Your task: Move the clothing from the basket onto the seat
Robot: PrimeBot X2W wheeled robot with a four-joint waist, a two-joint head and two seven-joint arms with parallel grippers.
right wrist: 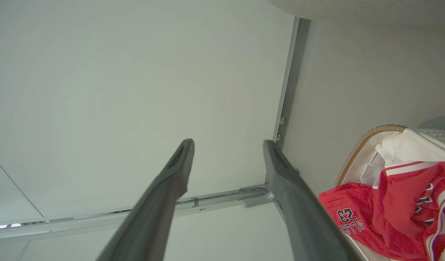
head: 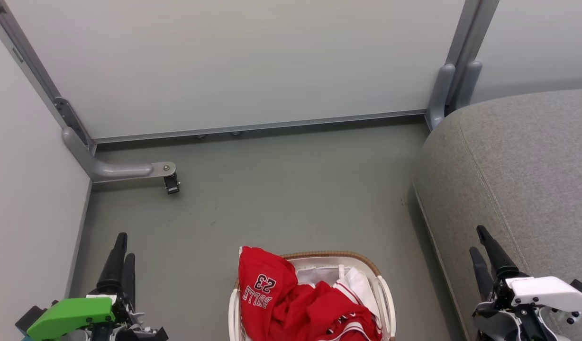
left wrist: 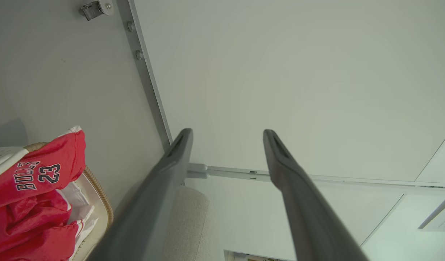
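Red "BULLS 23" jersey (head: 265,289) crumpled, draped over basket (head: 383,296) rim

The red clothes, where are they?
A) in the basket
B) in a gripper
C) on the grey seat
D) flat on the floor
A: the red clothes lie heaped in the basket, with one jersey hanging over its rim.

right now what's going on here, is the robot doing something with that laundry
Nothing is being handled yet. The red clothing lies heaped in the basket on the floor, with one jersey draped over the rim. The left tool and right tool are both open and empty, one on either side of the basket. The grey seat is on the robot's right.
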